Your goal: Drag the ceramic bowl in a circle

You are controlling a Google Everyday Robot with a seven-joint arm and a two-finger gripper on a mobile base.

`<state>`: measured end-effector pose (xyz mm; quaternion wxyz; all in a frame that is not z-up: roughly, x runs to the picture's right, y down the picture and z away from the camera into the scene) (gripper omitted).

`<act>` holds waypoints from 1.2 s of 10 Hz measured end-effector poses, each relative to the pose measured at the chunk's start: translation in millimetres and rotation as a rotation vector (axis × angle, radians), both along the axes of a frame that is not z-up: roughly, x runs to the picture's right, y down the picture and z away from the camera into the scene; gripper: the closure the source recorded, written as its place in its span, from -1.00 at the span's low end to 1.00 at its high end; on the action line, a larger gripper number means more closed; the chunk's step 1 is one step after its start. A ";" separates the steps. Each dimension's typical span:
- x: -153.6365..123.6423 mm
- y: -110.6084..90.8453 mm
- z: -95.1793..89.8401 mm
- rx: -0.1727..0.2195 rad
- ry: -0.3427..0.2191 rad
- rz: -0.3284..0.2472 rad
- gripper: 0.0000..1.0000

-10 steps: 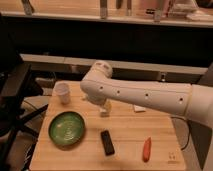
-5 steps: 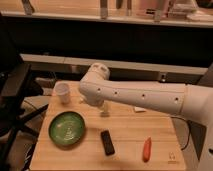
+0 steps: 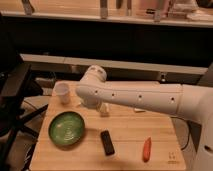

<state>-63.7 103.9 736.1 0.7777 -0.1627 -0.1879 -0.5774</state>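
Because the job is to drag the ceramic bowl (image 3: 67,129) round in a circle, it helps that the bowl sits flat and right way up on the wooden counter (image 3: 130,125), near the front left corner. There is some bare wood around it, so it has room to slide.

The big white arm (image 3: 140,97) reaches in from the right and bends down over the middle of the counter. Its end effector (image 3: 103,109) pokes out under the arm, behind the bowl and a bit to the right, not touching it. It is wide open and has nothing in it. I think it is open so that one finger can hook over the bowl's rim.

A small white cup (image 3: 62,93) stands behind the bowl. A black block (image 3: 106,142) lies just to the right of the bowl, and an orange thing (image 3: 146,149), maybe a carrot, lies farther right. The circle may need to be small, or the bowl could bump the cup or the block.
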 end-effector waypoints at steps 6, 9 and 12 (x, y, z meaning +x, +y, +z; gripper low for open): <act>-21.3 23.7 6.8 -0.013 -0.068 -0.099 -0.60; -17.4 41.2 18.9 -0.019 -0.119 -0.149 -0.60; -18.0 53.2 23.3 -0.022 -0.151 -0.181 -0.60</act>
